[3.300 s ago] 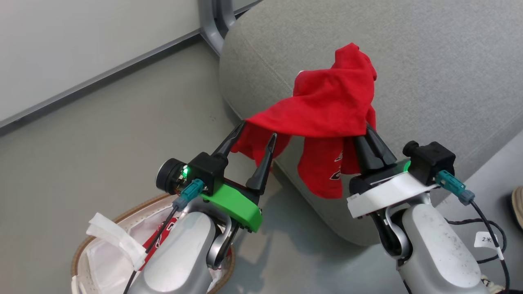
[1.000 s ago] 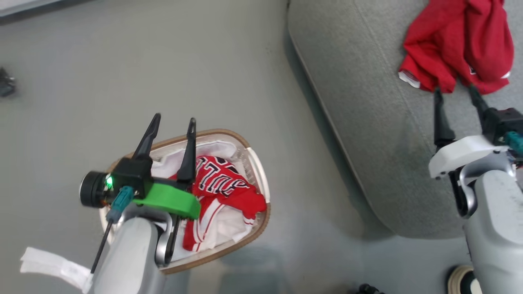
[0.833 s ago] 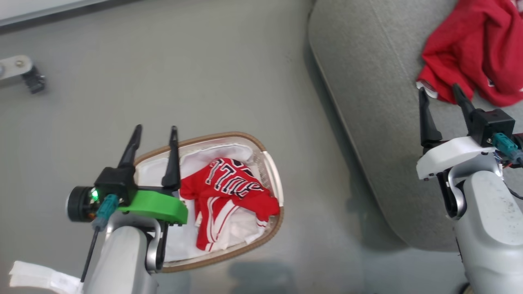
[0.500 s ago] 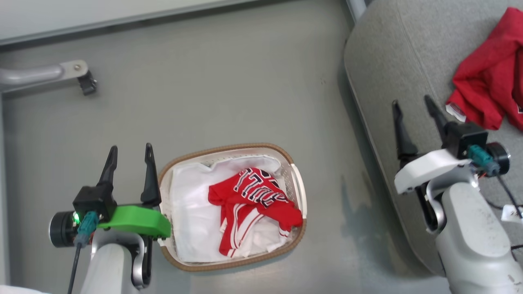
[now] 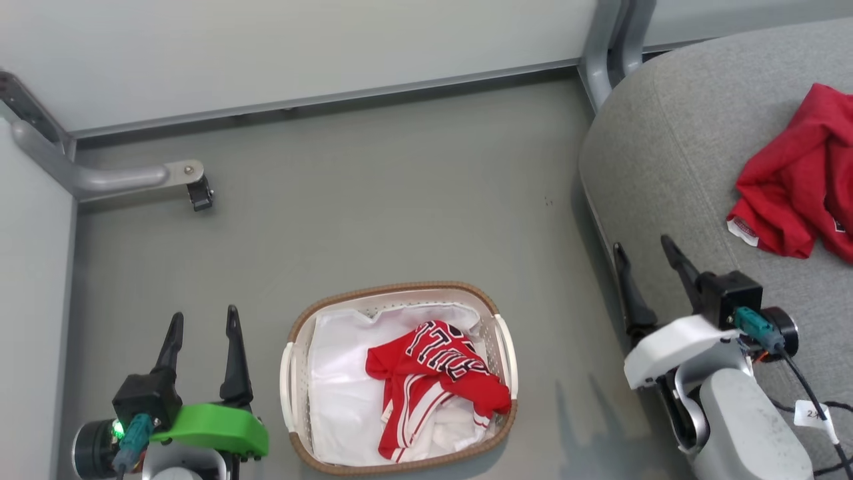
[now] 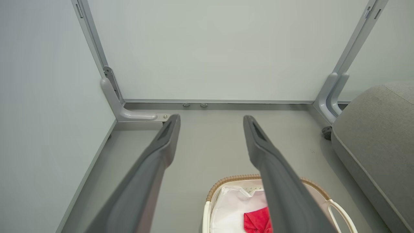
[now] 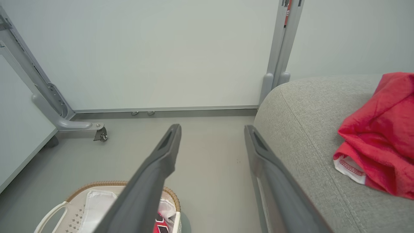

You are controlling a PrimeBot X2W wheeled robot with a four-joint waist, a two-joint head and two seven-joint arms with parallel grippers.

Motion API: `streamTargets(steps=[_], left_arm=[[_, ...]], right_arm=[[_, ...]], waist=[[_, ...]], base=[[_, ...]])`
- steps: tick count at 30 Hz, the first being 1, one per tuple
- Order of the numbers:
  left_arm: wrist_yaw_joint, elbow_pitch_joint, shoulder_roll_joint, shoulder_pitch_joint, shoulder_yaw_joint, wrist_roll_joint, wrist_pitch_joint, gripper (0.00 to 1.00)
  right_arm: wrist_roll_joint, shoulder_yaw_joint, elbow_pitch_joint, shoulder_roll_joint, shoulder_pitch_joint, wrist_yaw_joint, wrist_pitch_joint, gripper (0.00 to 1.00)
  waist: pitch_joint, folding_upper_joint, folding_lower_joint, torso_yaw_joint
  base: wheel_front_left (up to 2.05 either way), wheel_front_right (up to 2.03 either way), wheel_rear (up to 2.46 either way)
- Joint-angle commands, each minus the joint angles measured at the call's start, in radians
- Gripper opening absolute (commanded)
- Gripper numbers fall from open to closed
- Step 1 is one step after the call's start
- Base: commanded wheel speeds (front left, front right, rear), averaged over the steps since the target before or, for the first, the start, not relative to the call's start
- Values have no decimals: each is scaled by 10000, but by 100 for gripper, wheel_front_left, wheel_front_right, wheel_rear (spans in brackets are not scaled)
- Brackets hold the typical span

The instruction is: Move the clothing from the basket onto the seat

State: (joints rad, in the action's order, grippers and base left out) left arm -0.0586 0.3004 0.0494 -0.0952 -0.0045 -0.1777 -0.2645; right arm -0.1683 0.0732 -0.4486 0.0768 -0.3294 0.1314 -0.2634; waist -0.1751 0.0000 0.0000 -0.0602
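- Two red garments are in view. You will find the lettered red garment [image 5: 440, 373] crumpled inside the basket [image 5: 393, 288]. It lies on the white liner [image 5: 333, 393] toward the basket's right side, with black-and-white lettering uppermost and white stripes along its lower folds.
- The second red garment [image 5: 793, 193] lies bunched on top of the seat [image 5: 666, 167], at the right edge of the head view. A white-trimmed hem shows at its lower left corner.
- The basket stands upright on the grey floor [image 5: 366, 200], near the seat but apart from it, between your two arms.
- Your left gripper [image 5: 204, 315] sits just left of the basket in the head view. Its fingers are spread wide with nothing between them, and they touch neither basket nor cloth.
- In the left wrist view, the left gripper's fingers frame bare floor, and the basket's brown rim shows beneath the right-hand finger.
- Your right gripper [image 5: 643, 244] is at the seat's rounded left edge, fingers spread wide and empty, well short of the second red garment. Whether it touches the upholstery cannot be told.
- A grey metal frame foot [image 5: 133, 177] with a small caster [image 5: 200, 198] rests on the floor at the far left, by the pale wall panel [image 5: 300, 47].
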Motion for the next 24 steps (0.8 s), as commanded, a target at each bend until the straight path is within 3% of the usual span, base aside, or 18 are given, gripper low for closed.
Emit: streamTargets(steps=[1, 12, 24], left_arm=[[-67, -26, 33, 303, 42, 39, 2, 100], [-73, -311, 31, 1502, 140, -171, 2, 100], [-1, -580, 30, 2094, 117, -286, 0, 100]], right_arm=[[-79, 26, 40, 1, 320, -14, -18, 100], [-167, 98, 122, -76, 1553, -14, -18, 100], [-173, 197, 300, -117, 1895, -14, -18, 100]], waist=[[455, 0, 0, 62], [1351, 0, 0, 185], [1480, 0, 0, 150]], base=[[0, 0, 0], [0, 0, 0], [0, 0, 0]])
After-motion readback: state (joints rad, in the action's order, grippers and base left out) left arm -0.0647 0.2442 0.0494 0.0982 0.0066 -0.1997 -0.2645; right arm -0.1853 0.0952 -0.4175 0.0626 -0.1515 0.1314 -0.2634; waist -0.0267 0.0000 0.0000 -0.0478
